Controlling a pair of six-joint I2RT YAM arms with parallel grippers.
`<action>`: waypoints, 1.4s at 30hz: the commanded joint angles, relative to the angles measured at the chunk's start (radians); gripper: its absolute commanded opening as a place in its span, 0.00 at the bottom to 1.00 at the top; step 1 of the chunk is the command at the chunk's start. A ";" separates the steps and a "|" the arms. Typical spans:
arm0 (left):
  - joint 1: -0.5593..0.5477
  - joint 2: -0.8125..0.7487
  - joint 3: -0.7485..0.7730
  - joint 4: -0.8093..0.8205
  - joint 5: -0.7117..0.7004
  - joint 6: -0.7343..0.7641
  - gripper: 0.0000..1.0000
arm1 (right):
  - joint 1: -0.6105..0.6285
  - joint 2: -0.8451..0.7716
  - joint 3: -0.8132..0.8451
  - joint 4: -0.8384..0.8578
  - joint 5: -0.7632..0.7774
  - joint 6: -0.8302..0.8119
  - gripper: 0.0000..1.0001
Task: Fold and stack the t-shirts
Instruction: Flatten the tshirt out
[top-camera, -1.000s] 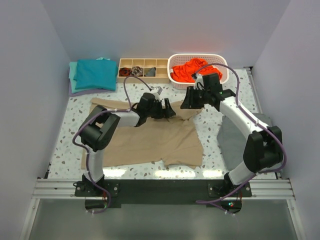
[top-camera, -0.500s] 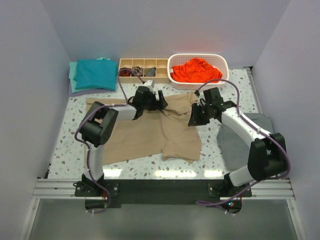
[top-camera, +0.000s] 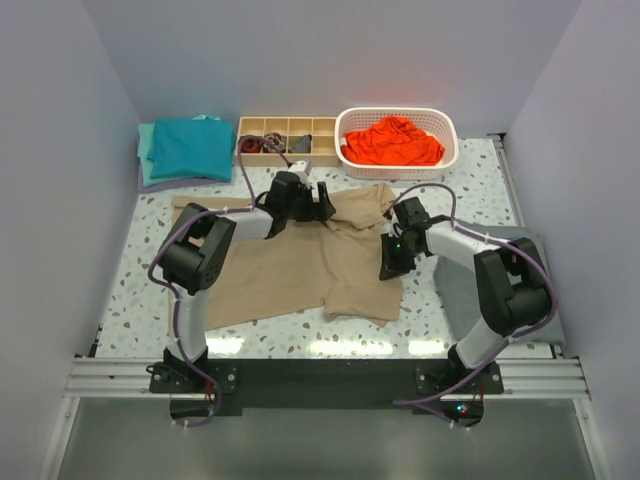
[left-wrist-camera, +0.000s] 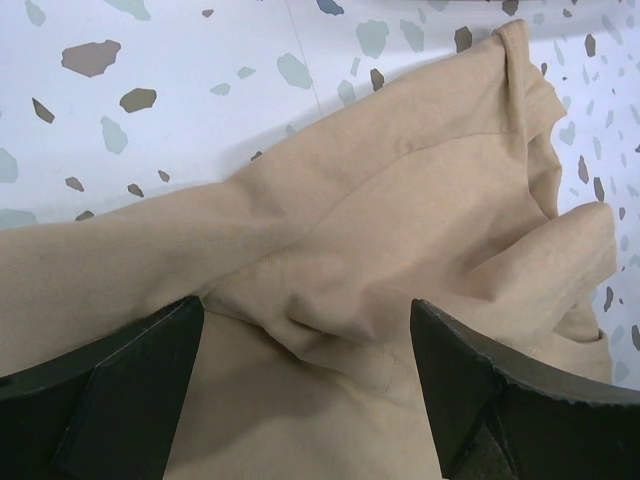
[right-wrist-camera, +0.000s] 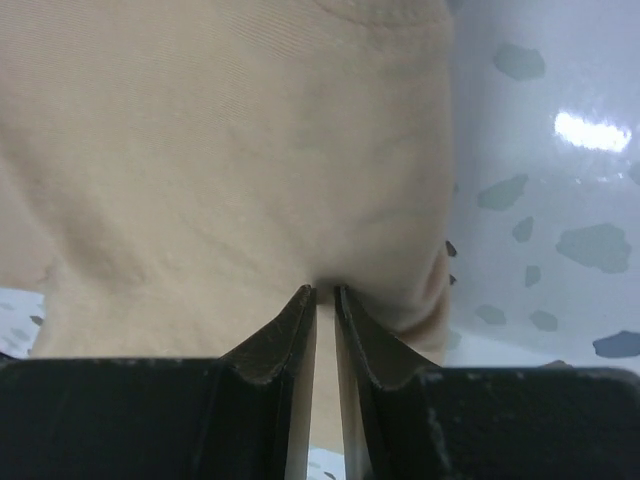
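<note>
Tan t-shirt (top-camera: 290, 270) lies spread on the table (top-camera: 140, 290), in the middle of it and in front of both arms. Its long axis runs left to right, the left end a little nearer the bases. A sleeve at the far right corner points toward the basket (top-camera: 447, 125). Which end carries the collar cannot be made out from above. The cloth is rumpled along the far edge and flatter on the near left.

Left gripper (top-camera: 322, 208) sits low over the far edge of the shirt, jaws spread wide, with a ridge of loose fabric lying between them and nothing gripped.

Right gripper (top-camera: 392, 265) is down at the shirt's right edge. The fingers are nearly together and the hem puckers at their tips, so a thin fold seems pinched there.

Table is white terrazzo with grey and dark flecks, glossy under the lights. Pale lilac-grey walls close it in on three sides.

- Far left corner: teal t-shirts (top-camera: 188, 148), folded and stacked.
- Far middle: wooden tray (top-camera: 320, 150) with compartments.
- Far right: white basket holding the orange-red t-shirt (top-camera: 392, 140).
- Right side: dark grey cloth (top-camera: 458, 290), flat beside the right arm.
</note>
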 joint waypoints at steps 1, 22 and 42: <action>0.007 -0.053 0.018 -0.129 -0.011 0.065 0.90 | 0.006 -0.042 -0.061 -0.026 0.103 0.056 0.13; -0.001 -0.186 -0.056 -0.129 0.180 0.065 0.92 | 0.119 -0.601 -0.268 -0.168 0.420 0.380 0.15; -0.070 0.064 0.285 -0.160 0.463 0.093 0.90 | -0.154 -0.084 0.012 0.305 0.328 0.215 0.36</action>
